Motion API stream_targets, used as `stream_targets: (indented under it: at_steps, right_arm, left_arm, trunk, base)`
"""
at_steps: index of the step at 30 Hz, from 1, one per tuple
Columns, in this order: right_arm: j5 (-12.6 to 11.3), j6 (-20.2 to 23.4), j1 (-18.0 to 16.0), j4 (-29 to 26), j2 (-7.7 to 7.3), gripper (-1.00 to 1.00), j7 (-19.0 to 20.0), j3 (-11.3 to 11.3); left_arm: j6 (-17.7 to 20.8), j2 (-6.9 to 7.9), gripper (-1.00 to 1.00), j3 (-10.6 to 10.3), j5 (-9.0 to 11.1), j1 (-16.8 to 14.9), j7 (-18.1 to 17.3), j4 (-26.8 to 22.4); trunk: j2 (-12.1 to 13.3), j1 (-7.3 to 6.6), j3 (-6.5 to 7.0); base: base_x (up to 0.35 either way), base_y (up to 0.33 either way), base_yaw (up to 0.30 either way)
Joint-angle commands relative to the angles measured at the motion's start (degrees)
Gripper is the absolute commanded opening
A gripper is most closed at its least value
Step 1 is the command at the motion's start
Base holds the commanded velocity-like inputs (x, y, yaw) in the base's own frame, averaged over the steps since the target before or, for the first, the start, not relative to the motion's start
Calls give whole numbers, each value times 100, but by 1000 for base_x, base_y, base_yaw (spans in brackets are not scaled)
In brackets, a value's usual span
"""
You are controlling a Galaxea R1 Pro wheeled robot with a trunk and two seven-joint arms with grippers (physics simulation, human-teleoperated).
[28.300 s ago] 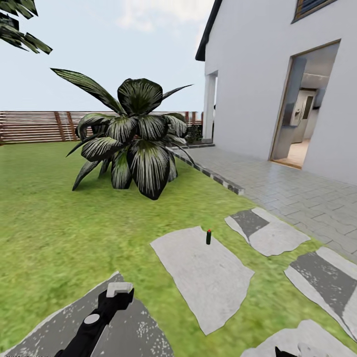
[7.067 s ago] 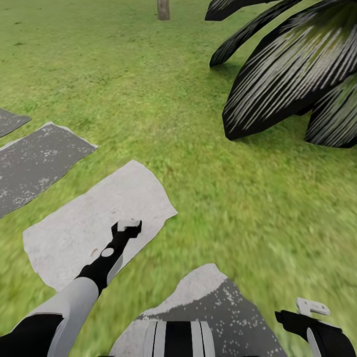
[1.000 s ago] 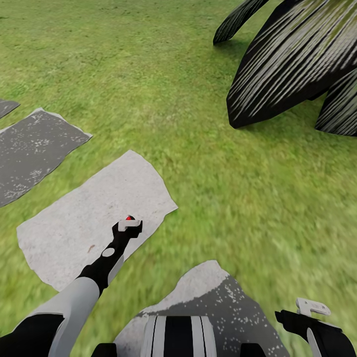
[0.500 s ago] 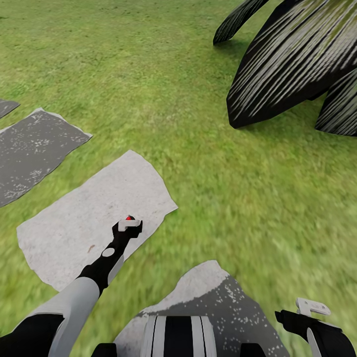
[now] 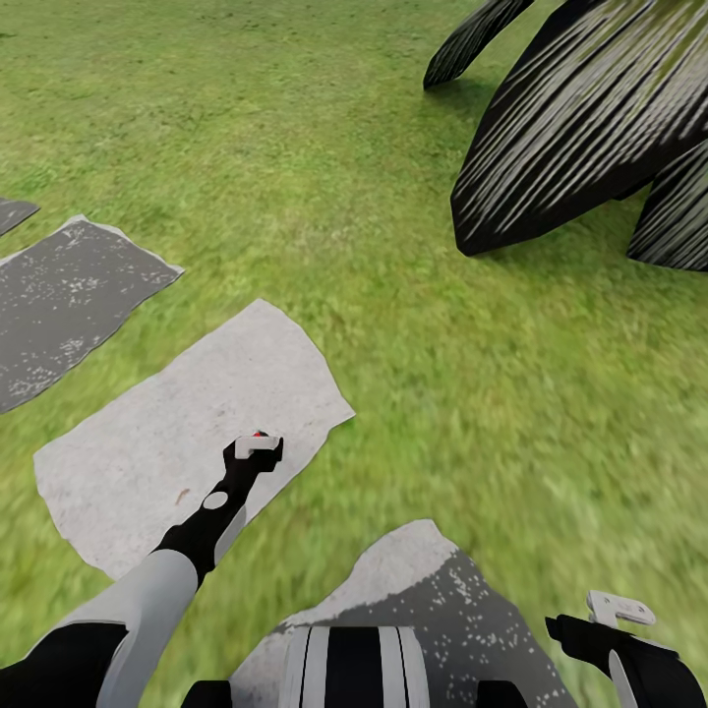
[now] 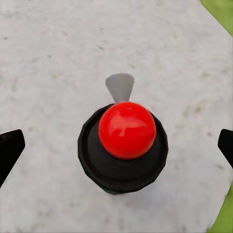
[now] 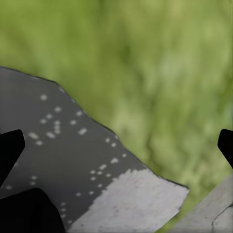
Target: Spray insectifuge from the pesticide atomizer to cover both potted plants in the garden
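Left gripper [image 5: 258, 447]: jaws wide apart, poised directly above the pesticide atomizer [image 6: 123, 147]. Atomizer: upright on the pale stepping stone [image 5: 147, 442], red cap centred between the fingertips [image 6: 9, 148], untouched. Right gripper [image 5: 618, 610]: over a darker stone [image 7: 58, 160] beside the lawn [image 5: 442, 393], fingers spread wide, holding nothing.

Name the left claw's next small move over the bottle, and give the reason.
Probably lower the left claw straight down. The pesticide atomizer stands upright on the pale stepping stone, centred between the open fingers, whose tips are well clear of its sides, so nothing is gripped yet.
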Motion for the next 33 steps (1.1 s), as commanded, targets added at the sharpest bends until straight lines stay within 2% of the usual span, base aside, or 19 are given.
stream_targets:
  at_steps: [1,33]
  right_arm:
    - [8,27,-2,-5,0,100,11,-2]
    - [7,27,-2,-5,-1,100,11,-2]
  left_arm:
    - [-19,1,100,-9,2,-2,-1,5]
    - [-19,-8,100,-9,-5,-2,-1,5]
  trunk:
    - [-1,-1,-3]
    - [-1,-1,-18]
  base:
    - [7,6,0]
    - [0,0,0]
